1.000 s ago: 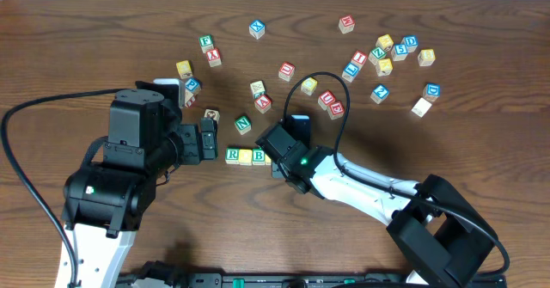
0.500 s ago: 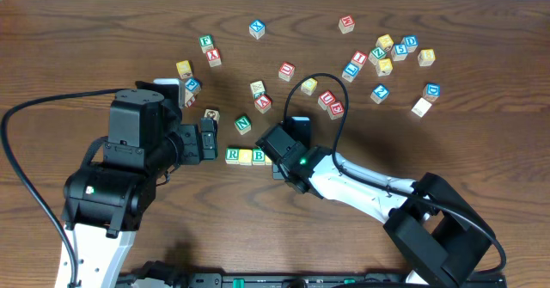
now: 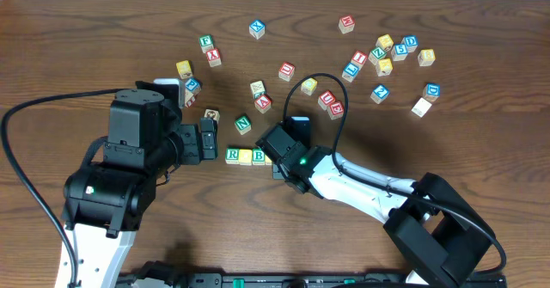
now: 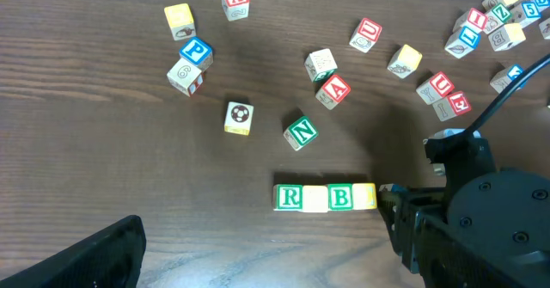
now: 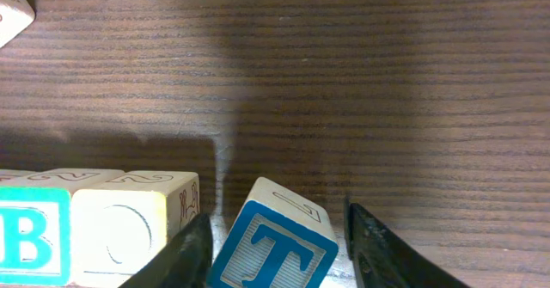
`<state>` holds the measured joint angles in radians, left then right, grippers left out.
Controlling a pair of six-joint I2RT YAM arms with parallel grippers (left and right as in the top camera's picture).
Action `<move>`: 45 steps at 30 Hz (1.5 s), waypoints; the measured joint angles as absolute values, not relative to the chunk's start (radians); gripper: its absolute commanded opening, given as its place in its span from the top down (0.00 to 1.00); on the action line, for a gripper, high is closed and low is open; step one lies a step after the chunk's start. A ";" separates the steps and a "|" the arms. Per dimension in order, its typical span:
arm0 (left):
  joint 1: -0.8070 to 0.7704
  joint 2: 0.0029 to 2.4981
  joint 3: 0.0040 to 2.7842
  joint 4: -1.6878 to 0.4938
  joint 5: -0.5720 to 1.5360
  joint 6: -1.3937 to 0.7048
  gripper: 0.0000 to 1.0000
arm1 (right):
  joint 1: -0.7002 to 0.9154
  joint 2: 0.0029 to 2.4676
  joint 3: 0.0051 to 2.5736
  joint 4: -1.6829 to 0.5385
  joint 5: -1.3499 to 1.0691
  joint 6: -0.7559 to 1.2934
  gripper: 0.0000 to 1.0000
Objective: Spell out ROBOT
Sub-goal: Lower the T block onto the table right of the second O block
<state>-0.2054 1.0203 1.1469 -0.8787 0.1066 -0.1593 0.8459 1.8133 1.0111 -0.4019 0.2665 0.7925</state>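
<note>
A row of blocks lies on the wooden table: green R (image 3: pixel 232 156) (image 4: pixel 290 197), a yellow block (image 3: pixel 246 156) (image 4: pixel 315 199), green B (image 3: pixel 259 156) (image 4: pixel 341 197) (image 5: pixel 26 236), then a yellow O block (image 4: pixel 365 195) (image 5: pixel 129 232). My right gripper (image 3: pixel 279 161) (image 5: pixel 279 249) is low at the row's right end. A blue T block (image 5: pixel 275 249) sits tilted between its fingers, against the left finger, with a small gap to the right finger. My left gripper (image 3: pixel 207 140) (image 4: pixel 275 262) is open and empty, left of the row.
Loose letter blocks lie behind the row: green N (image 3: pixel 243 125), a soccer-ball block (image 4: pixel 239 118), red A (image 4: pixel 335 88), and a cluster at the back right (image 3: pixel 387 52). The right arm's cable (image 3: pixel 331 90) arches over the blocks.
</note>
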 measured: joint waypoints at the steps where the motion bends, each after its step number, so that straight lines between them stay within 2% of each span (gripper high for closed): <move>1: -0.205 1.020 1.147 -0.879 0.107 -0.159 0.02 | 0.846 1.813 1.011 -0.402 0.266 0.791 0.59; 26: -0.205 1.020 1.147 -0.879 0.107 -0.159 0.02 | 0.846 1.813 1.011 -0.379 0.268 0.742 0.57; 31: -0.205 1.020 1.147 -0.879 0.107 -0.159 0.02 | 0.846 1.813 1.011 -0.379 0.277 0.718 0.55; 34: -0.205 1.020 1.147 -0.879 0.107 -0.159 0.02 | 0.846 1.813 1.011 -0.376 0.282 0.696 0.50; 45: -0.205 1.020 1.147 -0.879 0.107 -0.159 0.02 | 0.846 1.813 1.011 -0.376 0.289 0.669 0.50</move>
